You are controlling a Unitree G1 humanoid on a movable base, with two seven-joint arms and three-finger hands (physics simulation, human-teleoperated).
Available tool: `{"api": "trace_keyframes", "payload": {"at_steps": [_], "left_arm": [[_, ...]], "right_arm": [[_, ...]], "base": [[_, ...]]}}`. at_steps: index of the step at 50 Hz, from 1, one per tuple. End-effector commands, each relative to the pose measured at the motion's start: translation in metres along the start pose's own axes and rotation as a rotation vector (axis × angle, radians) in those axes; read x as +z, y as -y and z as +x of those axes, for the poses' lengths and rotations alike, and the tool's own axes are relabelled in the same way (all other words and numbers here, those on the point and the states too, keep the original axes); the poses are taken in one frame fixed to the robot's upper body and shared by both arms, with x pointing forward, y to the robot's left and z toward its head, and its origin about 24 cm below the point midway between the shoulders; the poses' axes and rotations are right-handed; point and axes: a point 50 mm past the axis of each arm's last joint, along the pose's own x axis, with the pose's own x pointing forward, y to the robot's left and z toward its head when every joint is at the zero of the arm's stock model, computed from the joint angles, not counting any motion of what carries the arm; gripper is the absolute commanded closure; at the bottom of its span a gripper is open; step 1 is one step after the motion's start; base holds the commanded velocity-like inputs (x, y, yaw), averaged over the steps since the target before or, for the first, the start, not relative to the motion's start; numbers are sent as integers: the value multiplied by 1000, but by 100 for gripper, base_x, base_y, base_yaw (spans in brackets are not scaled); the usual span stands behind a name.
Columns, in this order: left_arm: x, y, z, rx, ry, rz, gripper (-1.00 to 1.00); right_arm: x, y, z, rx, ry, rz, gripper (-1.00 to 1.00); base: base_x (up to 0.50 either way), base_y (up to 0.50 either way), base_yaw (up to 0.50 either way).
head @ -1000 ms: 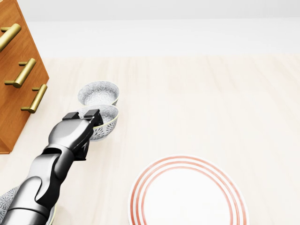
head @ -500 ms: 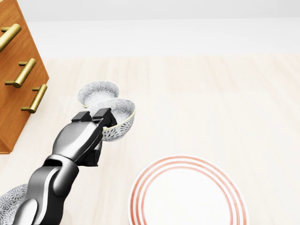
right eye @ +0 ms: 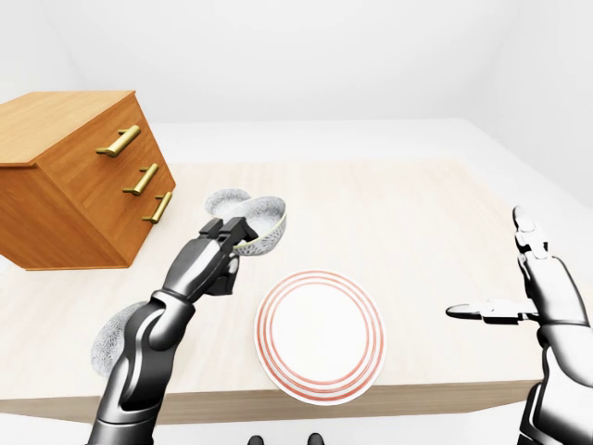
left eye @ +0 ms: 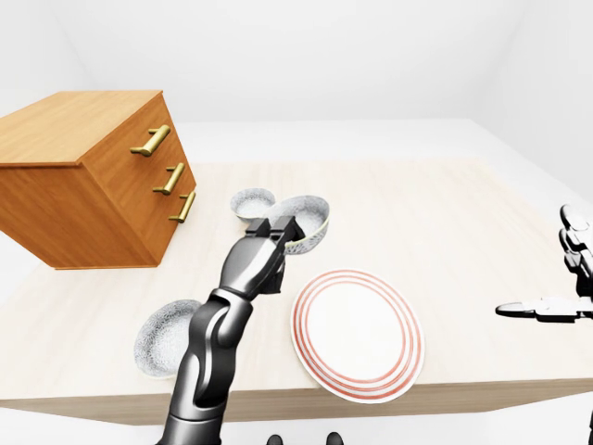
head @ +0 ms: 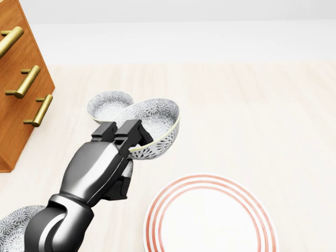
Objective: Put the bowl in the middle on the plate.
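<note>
My left hand (head: 123, 134) is shut on the rim of the middle bowl (head: 155, 128), a white bowl with a grey floral pattern. It hangs tilted above the table, up and left of the red-ringed white plate (head: 210, 218). A second patterned bowl (head: 107, 105) rests on the table just beyond it, and a third bowl (left eye: 167, 336) lies near the table's bottom edge, partly behind my left arm. At the right of the right-eye view my right hand (right eye: 519, 287) hovers off the table's edge, fingers spread, holding nothing.
A wooden drawer chest (left eye: 88, 181) with brass handles stands on the left of the light wooden table (left eye: 435, 213). The table's near edge (right eye: 408, 394) runs just below the plate.
My left hand has lifted the middle bowl off the table and carried it right and toward the plate, tilting it. The other bowls and the plate have not moved.
</note>
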Motion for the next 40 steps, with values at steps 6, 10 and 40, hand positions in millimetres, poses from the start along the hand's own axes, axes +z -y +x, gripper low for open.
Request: {"api": "trace_keyframes", "payload": {"at_steps": [6, 10, 40], "left_arm": [[30, -7, -13, 52, 98, -37, 100], [37, -1, -20, 34, 114, -51, 100], [71, 18, -50, 11, 182, -16, 100]], "right_arm": [[5, 0, -1, 4, 23, 3, -100], [4, 0, -2, 6, 17, -1, -100], [2, -3, -3, 20, 1, -18, -100]], "base": [[0, 0, 0], [0, 0, 0], [0, 0, 0]]}}
